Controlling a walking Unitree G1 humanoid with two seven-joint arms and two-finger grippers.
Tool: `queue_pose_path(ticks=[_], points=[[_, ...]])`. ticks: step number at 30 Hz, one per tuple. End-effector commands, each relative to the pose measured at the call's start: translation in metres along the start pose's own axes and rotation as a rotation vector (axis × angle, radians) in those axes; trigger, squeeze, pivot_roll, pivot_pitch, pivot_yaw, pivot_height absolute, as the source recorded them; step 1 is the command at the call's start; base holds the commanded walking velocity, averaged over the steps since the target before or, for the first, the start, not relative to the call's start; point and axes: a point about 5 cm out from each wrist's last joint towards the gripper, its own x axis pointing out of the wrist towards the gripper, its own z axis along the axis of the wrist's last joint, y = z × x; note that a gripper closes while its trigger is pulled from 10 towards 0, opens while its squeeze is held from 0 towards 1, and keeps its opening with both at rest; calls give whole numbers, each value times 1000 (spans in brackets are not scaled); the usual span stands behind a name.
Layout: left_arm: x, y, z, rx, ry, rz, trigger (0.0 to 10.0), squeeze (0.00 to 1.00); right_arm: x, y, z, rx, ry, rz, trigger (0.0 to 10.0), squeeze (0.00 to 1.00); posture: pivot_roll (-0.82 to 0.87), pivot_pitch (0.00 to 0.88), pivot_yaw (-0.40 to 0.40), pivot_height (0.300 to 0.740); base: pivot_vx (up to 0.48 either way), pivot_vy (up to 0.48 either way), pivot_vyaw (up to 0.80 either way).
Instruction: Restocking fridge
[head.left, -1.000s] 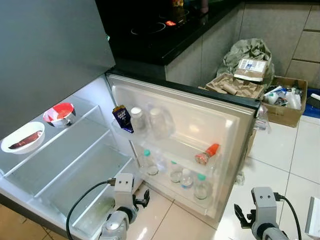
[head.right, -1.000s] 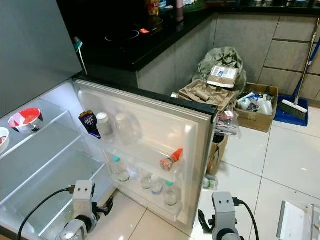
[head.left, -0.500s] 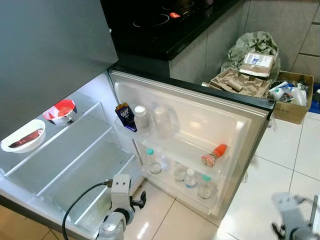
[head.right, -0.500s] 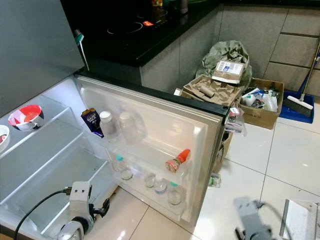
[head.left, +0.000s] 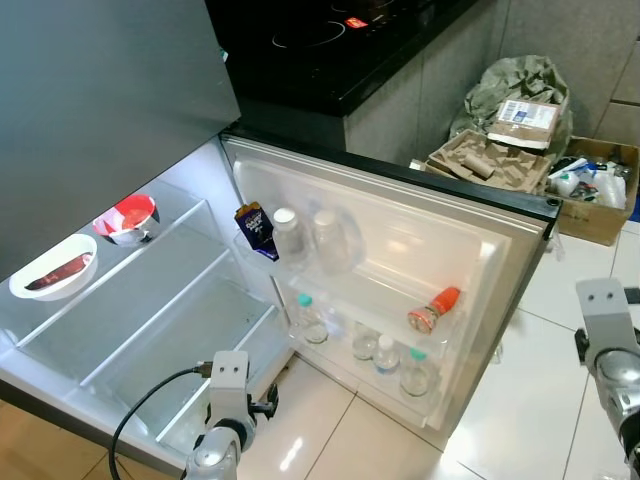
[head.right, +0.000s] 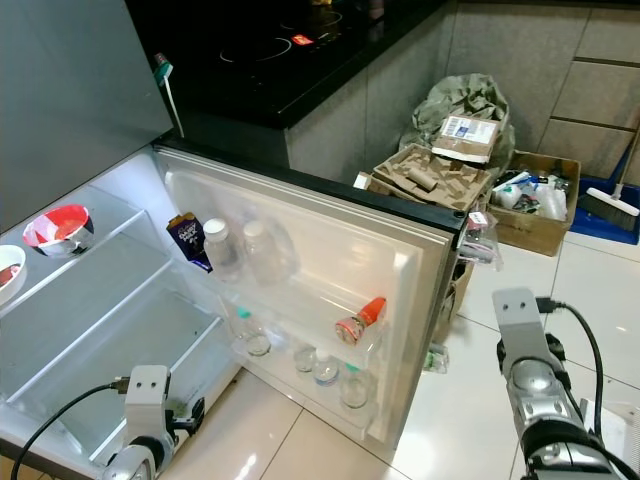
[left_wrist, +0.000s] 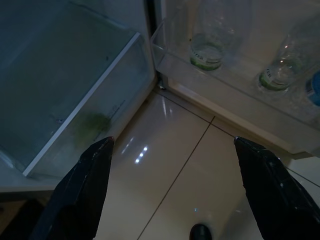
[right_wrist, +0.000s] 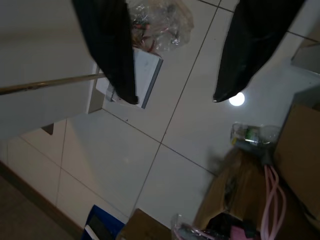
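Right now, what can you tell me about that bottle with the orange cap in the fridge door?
The bottle is small, with a bright orange cap and a reddish label around its body. It lies tilted on its side, cap pointing up and outward, in the middle shelf of the open fridge door, at the end far from the hinge. It rests against that clear shelf's rail, alone there. What is inside cannot be made out. The clear bottles stand in the shelf below it.

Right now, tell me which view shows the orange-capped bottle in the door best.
The left eye view: the orange-capped bottle lies tilted on the door shelf, unblocked. The right eye view shows it too, equally clear but slightly smaller. The left wrist view shows other bottles on the lower shelf, not this one.
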Motion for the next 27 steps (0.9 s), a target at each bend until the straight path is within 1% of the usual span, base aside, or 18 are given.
queue_pose_path(ticks=[1,2,3,5,8,9,11,15,16,17,18,19,20,22,23,24,25,27], points=[[-6,14,-7,23,23,37,10000,0,2,-9,0,-1,36,-55,0,0,-54,137,112,740,0,0,0],[-6,14,-7,23,23,37,10000,0,2,-9,0,-1,36,-55,0,0,-54,137,112,740,0,0,0],[-7,16,-8,20,24,44,10000,0,3,-13,6,41,23,-101,10000,0,-52,136,111,740,0,0,0],[-7,17,-8,19,24,46,10000,0,3,-13,8,53,20,-111,10000,0,-52,136,111,740,0,0,0],[-8,20,-9,12,21,59,10000,0,3,-12,17,145,-19,-143,10000,0,-52,138,111,740,0,0,0],[-8,20,-9,12,21,59,10000,0,3,-12,17,145,-19,-143,10000,0,-52,138,111,740,0,0,0],[-9,21,-9,10,19,62,10000,0,3,-8,22,195,-27,-135,10000,0,-53,137,111,740,0,0,0],[-8,21,-8,4,14,58,10000,0,2,12,32,377,-60,7,10000,0,-56,139,118,740,0,0,0],[-8,21,-8,4,14,58,10000,0,2,12,32,377,-60,7,10000,0,-56,139,118,740,0,0,0],[-8,20,-8,2,12,55,10000,0,1,16,35,407,-71,41,10000,0,-56,139,118,740,0,0,0],[-8,20,-8,-2,10,50,10000,0,0,24,39,453,-86,111,10000,0,-56,138,120,740,0,0,0],[-8,20,-8,-2,10,50,10000,0,0,24,39,453,-86,111,10000,0,-56,138,120,740,0,0,0],[-8,19,-8,-4,10,48,10000,0,-1,28,40,468,-92,143,10000,0,-56,138,120,740,0,0,0],[-8,19,-8,-8,9,44,10000,0,-4,39,45,503,-126,254,10000,0,-58,136,121,740,0,0,0],[-8,19,-8,-9,8,43,10000,0,-4,42,47,509,-135,280,10000,0,-58,136,121,740,0,0,0],[-8,19,-8,-9,9,43,10000,0,-6,47,47,525,-144,340,10000,0,-59,133,120,740,0,0,0],[-8,19,-8,-9,9,43,10000,0,-6,47,47,525,-144,340,10000,0,-59,133,120,740,0,0,0],[-9,19,-9,-9,11,45,10000,0,-9,55,46,547,-156,436,10000,0,-59,130,120,740,0,0,0]])
